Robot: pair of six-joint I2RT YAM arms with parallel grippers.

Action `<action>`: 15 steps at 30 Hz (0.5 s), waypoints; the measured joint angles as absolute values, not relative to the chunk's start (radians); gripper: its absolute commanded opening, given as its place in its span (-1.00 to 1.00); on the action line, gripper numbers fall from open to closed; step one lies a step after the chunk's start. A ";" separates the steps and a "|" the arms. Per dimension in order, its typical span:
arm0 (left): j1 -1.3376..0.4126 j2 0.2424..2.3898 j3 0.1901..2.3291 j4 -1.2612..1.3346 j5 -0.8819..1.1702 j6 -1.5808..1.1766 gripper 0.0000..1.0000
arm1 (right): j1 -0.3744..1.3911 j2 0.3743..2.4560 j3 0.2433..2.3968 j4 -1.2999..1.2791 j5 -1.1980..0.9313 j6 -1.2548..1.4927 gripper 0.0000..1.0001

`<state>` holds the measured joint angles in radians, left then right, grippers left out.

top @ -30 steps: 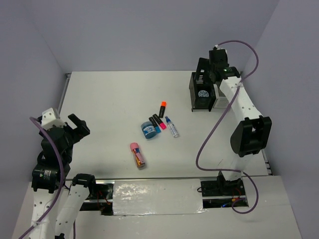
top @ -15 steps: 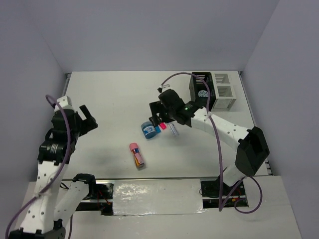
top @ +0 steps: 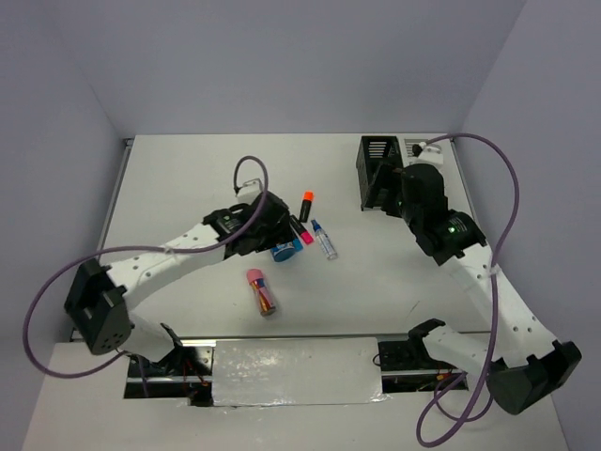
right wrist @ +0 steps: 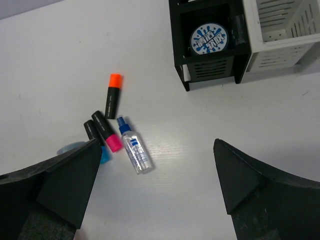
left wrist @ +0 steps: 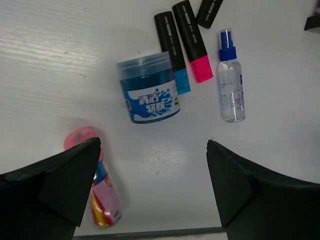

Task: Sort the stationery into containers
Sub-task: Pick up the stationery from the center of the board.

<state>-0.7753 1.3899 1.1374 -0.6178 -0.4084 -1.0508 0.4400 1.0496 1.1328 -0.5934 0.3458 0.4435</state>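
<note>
left gripper [left wrist: 152, 146]: jaws wide open, holding nothing, hanging over the blue jar mid-table [top: 188, 178]
right gripper [right wrist: 156, 144]: wide open too, empty, near the black box [right wrist: 210, 70] at the table's far right corner
right wrist only: second blue jar [right wrist: 209, 38] sits inside the black box, white box [right wrist: 280, 45] against its right side; overhead, the arm blocks that
around: blue-tipped marker [left wrist: 172, 50] against the jar, pink-tipped marker [left wrist: 192, 40] beside it, orange marker [right wrist: 113, 95] farther back, clear spray bottle [left wrist: 231, 85] to the right, pink-capped tube [left wrist: 100, 185] toward the near edge
look: jar's label has white print, probably Chinese
</note>
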 measured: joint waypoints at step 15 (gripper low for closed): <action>-0.822 1.806 1.298 -0.663 -0.470 -1.211 0.97 | 0.416 1.036 1.076 -0.593 0.153 0.352 0.99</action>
<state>-0.8219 1.8065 1.2984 -0.6632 -0.4698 -1.2114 0.4164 1.0355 1.0760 -0.5930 0.1528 0.3515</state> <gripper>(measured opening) 0.993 0.997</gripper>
